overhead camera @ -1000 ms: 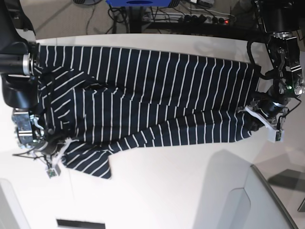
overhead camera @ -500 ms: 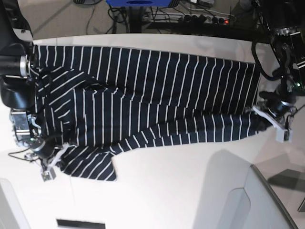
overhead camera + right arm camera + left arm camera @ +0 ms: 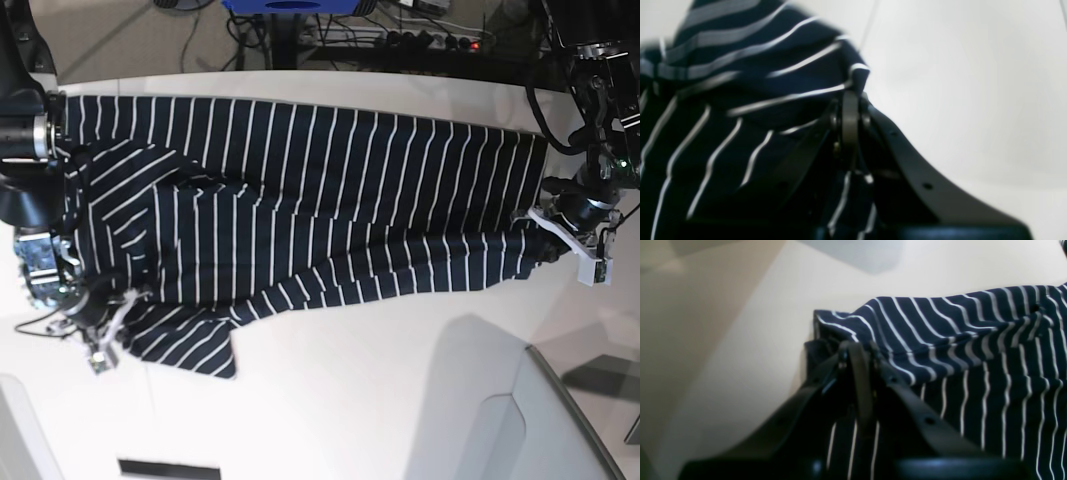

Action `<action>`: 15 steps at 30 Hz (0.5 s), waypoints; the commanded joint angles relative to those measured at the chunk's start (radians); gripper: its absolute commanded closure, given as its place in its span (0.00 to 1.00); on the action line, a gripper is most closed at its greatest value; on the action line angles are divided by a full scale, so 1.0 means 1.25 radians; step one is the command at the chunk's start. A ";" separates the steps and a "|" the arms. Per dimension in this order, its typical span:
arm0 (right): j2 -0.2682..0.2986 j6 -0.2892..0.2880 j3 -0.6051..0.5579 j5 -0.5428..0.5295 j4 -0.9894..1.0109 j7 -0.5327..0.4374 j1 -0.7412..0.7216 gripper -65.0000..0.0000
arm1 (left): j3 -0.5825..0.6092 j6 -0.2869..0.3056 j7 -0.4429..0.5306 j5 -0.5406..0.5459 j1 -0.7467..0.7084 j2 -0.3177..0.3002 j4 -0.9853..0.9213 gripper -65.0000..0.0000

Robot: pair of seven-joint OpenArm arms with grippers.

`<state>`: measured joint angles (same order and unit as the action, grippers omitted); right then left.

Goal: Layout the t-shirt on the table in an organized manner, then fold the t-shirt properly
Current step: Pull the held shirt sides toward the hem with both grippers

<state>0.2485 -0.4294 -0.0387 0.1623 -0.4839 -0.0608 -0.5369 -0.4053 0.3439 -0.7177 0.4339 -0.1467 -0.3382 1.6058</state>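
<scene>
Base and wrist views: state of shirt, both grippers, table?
t-shirt: spread across the table, stretched between the two grippers, near edge rumpled, not folded yet.
left gripper: jaws shut on the t-shirt's corner.
right gripper: jaws shut on the t-shirt's edge.
table: white, bare in front of the t-shirt.

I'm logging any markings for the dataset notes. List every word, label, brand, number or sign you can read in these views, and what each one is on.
None can be read in any view.
The t-shirt shows only white stripes, no print or tag.
The table is bare white; the dark slot near its front edge carries no visible text.
The left gripper and right gripper show no markings.
</scene>
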 commanded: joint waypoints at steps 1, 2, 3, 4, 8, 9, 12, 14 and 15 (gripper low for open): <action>0.008 0.004 -0.003 0.006 -0.012 0.025 -0.026 1.00 | -0.003 0.004 0.019 0.011 0.004 -0.001 0.018 1.00; 0.007 0.004 -0.003 0.006 -0.019 0.070 -0.026 1.00 | -0.003 0.004 0.019 0.011 0.000 0.000 0.020 1.00; 0.007 0.004 -0.003 0.006 -0.022 0.108 -0.026 1.00 | -0.003 0.004 0.019 0.011 -0.004 0.001 0.021 1.00; 0.006 0.004 -0.002 0.006 -0.032 0.138 -0.026 1.00 | -0.003 0.004 0.019 0.011 -0.006 0.002 0.022 1.00; -0.001 0.003 -0.005 0.007 -0.055 0.213 -0.020 1.00 | 0.019 0.004 0.019 0.011 -0.015 0.001 0.020 1.00; -0.001 0.003 -0.006 0.007 -0.058 0.232 -0.018 1.00 | 0.022 0.004 0.019 0.011 -0.018 0.001 0.020 1.00; -0.001 0.003 -0.003 0.006 -0.086 0.285 -0.011 1.00 | 0.033 0.004 0.019 0.005 -0.020 0.001 0.013 1.00; -0.001 0.003 -0.003 0.006 -0.122 0.322 0.009 1.00 | 0.034 0.004 0.019 0.003 -0.021 0.001 0.000 1.00; -0.001 0.003 -0.003 0.006 -0.150 0.340 0.020 1.00 | 0.033 0.004 0.019 0.003 -0.021 0.001 -0.011 1.00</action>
<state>0.2344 -0.4282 -0.0460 0.1726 -0.6567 0.3862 -0.4778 -0.3588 0.3470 -0.7136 0.4343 -0.1806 -0.3218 1.5784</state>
